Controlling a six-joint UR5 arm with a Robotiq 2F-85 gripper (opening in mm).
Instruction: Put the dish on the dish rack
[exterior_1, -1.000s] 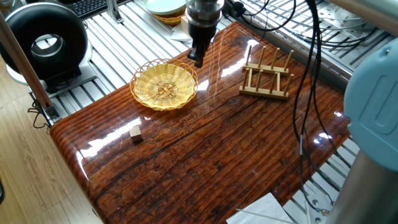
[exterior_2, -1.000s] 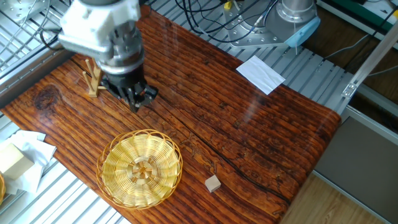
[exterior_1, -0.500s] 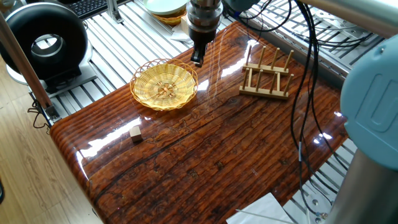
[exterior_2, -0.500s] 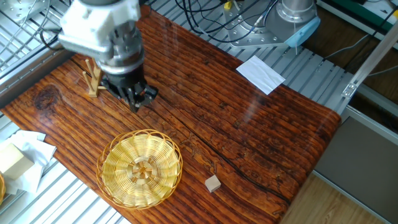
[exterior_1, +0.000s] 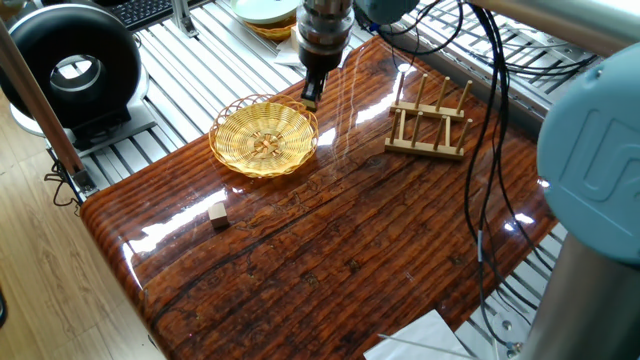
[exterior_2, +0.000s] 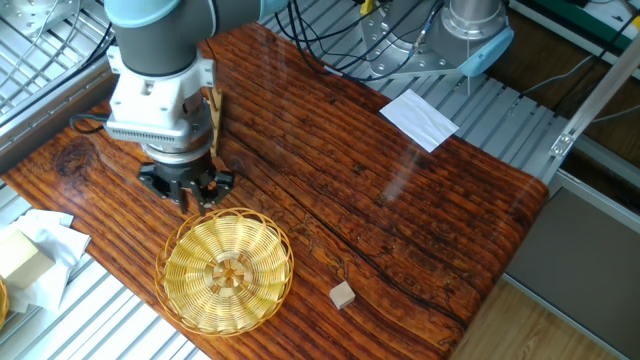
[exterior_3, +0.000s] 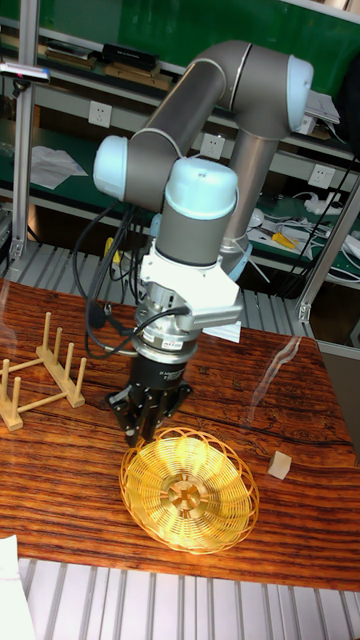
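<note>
The dish (exterior_1: 264, 137) is a golden-yellow woven plate with a looped rim, lying flat on the wooden table; it also shows nearer the camera (exterior_2: 228, 270) (exterior_3: 188, 490). My gripper (exterior_1: 311, 92) (exterior_3: 140, 432) points straight down over the dish's rim on the side toward the rack, its fingers slightly apart and holding nothing. In the other fixed view the wrist covers most of the gripper (exterior_2: 190, 196). The dish rack (exterior_1: 430, 125) (exterior_3: 40, 370) is light wood with upright pegs and stands apart from the dish.
A small wooden block (exterior_1: 218, 213) (exterior_2: 343, 294) lies on the table near the dish. A pale bowl in a darker basket (exterior_1: 265, 12) sits off the table's back edge. White paper (exterior_2: 418, 117) lies near the robot base. Cables hang over the rack side.
The gripper has shifted from between dish and rack toward the dish, ending over its rim. Dish, rack and block have not moved.
</note>
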